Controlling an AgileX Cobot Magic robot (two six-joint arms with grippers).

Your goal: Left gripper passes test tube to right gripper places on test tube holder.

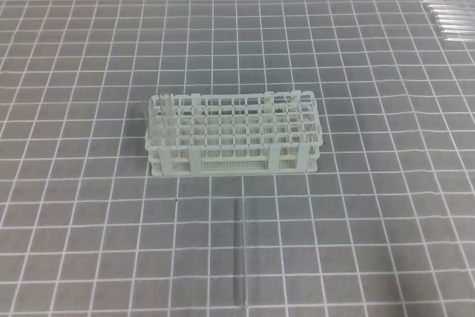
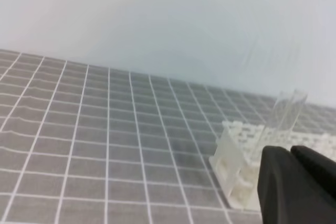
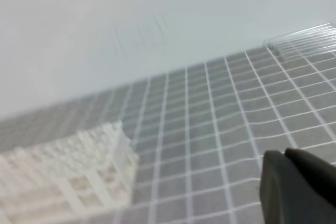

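Overhead view: test tube (image 1: 243, 250) lies flat on the grid mat (image 1: 371, 183), just in front of the test tube holder (image 1: 235, 133), no arms visible. Wrist cams show left gripper (image 2: 292, 153) & right gripper (image 3: 286, 155) closed, empty (tube unseen there).

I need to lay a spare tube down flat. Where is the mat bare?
Bare grid mat lies left and right of the test tube holder. In front lies the test tube. The far right corner is crowded by a tray of tubes.
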